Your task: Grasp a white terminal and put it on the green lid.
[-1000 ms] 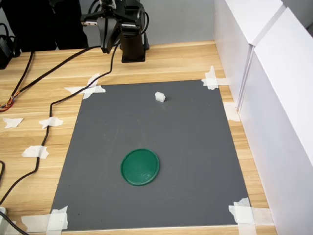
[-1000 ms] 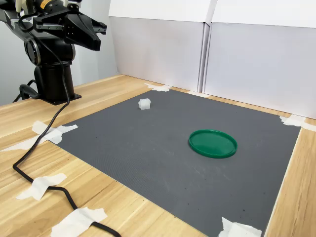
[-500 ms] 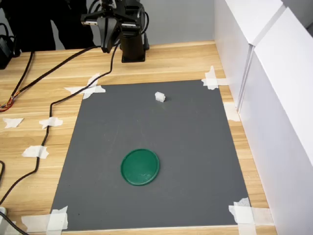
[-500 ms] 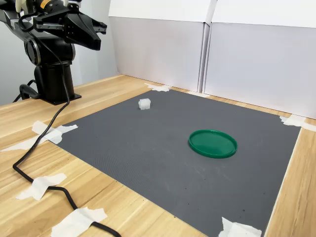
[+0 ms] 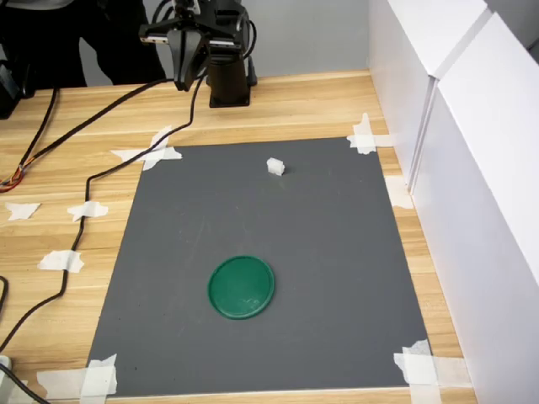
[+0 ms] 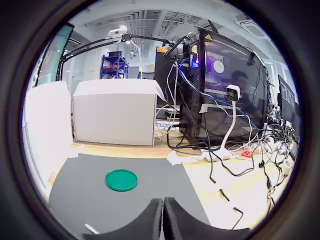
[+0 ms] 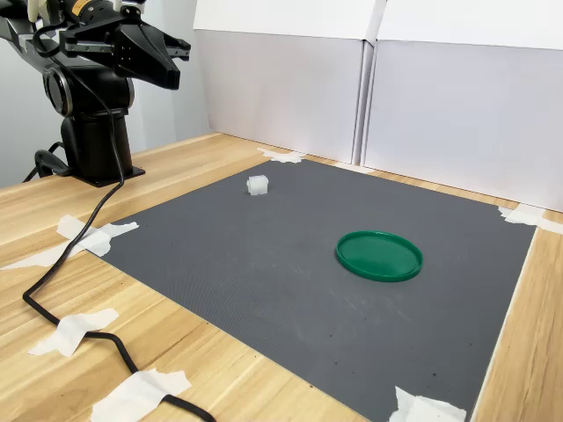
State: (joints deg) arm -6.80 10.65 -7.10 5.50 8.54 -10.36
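The white terminal (image 5: 275,166) (image 7: 257,184) is a tiny block lying on the grey mat (image 5: 328,252) (image 7: 264,264) near its far edge in the first exterior view. The green lid (image 5: 242,286) (image 7: 379,255) (image 6: 121,180) lies flat on the mat, well apart from the terminal and with nothing on it. My gripper (image 5: 182,80) (image 7: 179,53) (image 6: 163,220) hangs high beside the arm's base, away from the mat, its two fingers pressed together and holding nothing. The wrist view shows the terminal at its bottom edge.
A black cable (image 5: 93,168) (image 7: 79,229) trails across the wooden table beside the mat. White tape pieces (image 5: 152,151) (image 7: 88,237) hold the mat's corners. White boards (image 5: 472,168) (image 7: 369,88) wall one side. A person in dark clothes (image 5: 109,34) stands behind the table.
The arm, the terminal and the lid have stayed put. Only the person behind the table has shifted a little.
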